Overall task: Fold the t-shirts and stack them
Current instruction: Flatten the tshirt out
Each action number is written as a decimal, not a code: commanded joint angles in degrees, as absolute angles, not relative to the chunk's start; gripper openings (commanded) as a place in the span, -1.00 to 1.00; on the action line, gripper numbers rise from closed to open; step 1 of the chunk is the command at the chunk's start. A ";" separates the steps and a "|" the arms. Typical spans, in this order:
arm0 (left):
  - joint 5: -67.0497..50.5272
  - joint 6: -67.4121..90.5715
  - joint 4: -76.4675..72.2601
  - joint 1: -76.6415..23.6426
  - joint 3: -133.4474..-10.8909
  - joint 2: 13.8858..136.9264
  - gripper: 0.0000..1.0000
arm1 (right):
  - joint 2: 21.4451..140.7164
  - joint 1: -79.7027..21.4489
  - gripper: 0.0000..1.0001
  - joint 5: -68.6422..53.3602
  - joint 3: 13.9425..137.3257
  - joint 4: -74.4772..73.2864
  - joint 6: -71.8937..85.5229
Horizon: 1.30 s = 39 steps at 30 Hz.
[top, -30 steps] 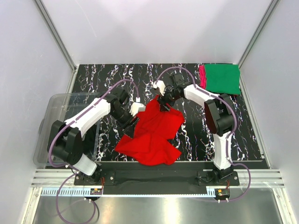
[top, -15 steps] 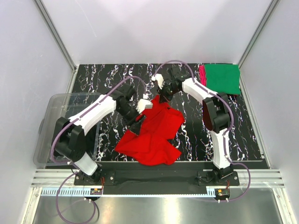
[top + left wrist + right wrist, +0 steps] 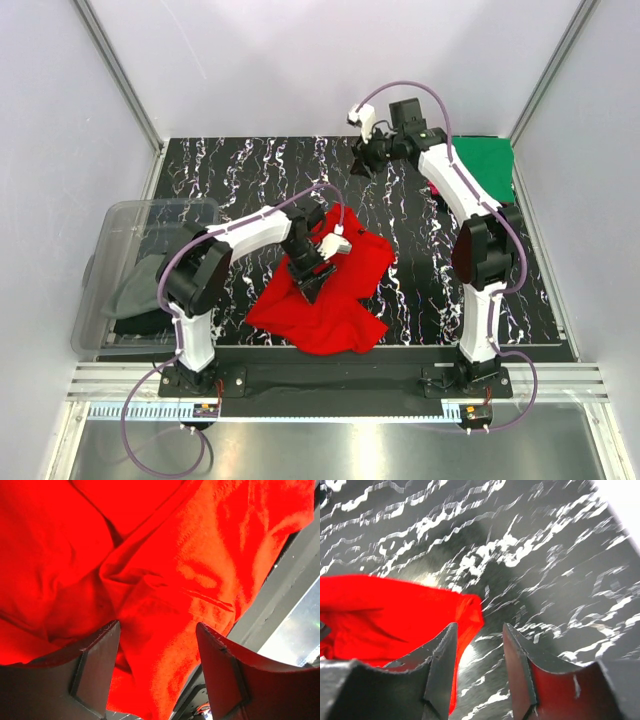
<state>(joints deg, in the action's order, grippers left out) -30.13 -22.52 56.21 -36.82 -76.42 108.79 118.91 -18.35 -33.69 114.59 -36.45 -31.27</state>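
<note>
Red t-shirt [image 3: 330, 290] is lying limp, probably wanting an edge pinch; left gripper [image 3: 157, 635] and right gripper [image 3: 479, 640] are gaping empty.

Bright, even overhead light makes the top view sharp, its shadows soft. The right wrist view is motion-blurred, the veins of the table [image 3: 545, 580] streaked. In the left wrist view the red t-shirt [image 3: 175, 580] glows oversaturated; the fingers [image 3: 95, 670] sit dim and unfocused.

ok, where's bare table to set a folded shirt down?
Free: far-left table, beyond the clear bin; the strip between red shirt and right arm; near-right corner. Crowded: centre, left end effector over the red shirt; far-right corner, green shirt.
</note>
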 commanded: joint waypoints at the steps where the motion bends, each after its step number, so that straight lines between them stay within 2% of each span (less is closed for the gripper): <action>1: -30.58 -21.10 54.05 -37.00 -80.06 110.29 0.24 | 116.98 -18.81 -0.01 -33.49 110.75 -37.09 -29.53; 2: -31.89 -21.01 54.14 -37.18 -80.59 110.65 -0.02 | 116.55 -18.63 -0.01 -33.31 110.22 -36.83 -29.71; 5: -33.74 -21.71 55.19 -37.44 -81.65 111.27 -0.47 | 116.98 -18.55 0.00 -32.87 108.20 -36.74 -30.23; 6: -34.01 -21.97 55.63 -37.44 -81.91 111.18 -0.70 | 117.33 -18.28 0.00 -33.13 107.76 -36.74 -30.23; 8: -33.75 -22.32 56.07 -37.44 -82.00 110.92 -0.66 | 118.38 -18.20 0.00 -33.75 107.14 -36.83 -30.23; 9: -33.31 -22.15 56.25 -37.44 -82.00 110.66 -0.20 | 118.74 -18.19 0.01 -34.19 106.53 -36.91 -30.23; 10: -33.05 -21.71 56.25 -37.44 -81.91 110.57 -0.06 | 119.09 -18.19 0.01 -34.45 106.35 -36.91 -29.97; 12: -32.96 -21.97 56.42 -37.53 -81.56 110.48 -0.01 | 120.14 -18.28 0.07 -35.85 106.61 -37.09 -29.10; 15: -34.01 -22.67 57.13 -37.44 -80.77 110.92 -0.28 | 122.51 -18.11 0.12 -40.32 108.10 -39.54 -27.60; 16: -34.10 -23.11 57.39 -37.53 -80.68 111.00 -0.55 | 123.30 -18.19 0.13 -41.21 108.45 -40.59 -26.38; 18: -34.54 -23.38 57.83 -37.44 -80.42 110.83 -0.91 | 125.68 -18.19 0.14 -43.14 109.68 -41.22 -25.40; 19: -34.63 -23.47 57.83 -37.44 -80.33 110.48 -1.00 | 126.47 -18.11 0.13 -43.68 110.30 -42.00 -24.88; 27: -32.61 -24.52 58.45 -36.21 -76.99 102.57 -1.00 | 135.52 -18.11 0.19 -51.68 119.00 -51.59 -24.61; 39: -30.85 -25.14 59.85 -34.72 -78.84 100.64 -1.00 | 139.83 -18.54 0.26 -50.45 121.64 -53.96 -24.96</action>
<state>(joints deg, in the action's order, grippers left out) -31.33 -24.03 59.11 -35.38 -76.79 102.45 138.63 -18.33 -49.23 118.85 -52.71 -25.17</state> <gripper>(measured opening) 0.009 0.627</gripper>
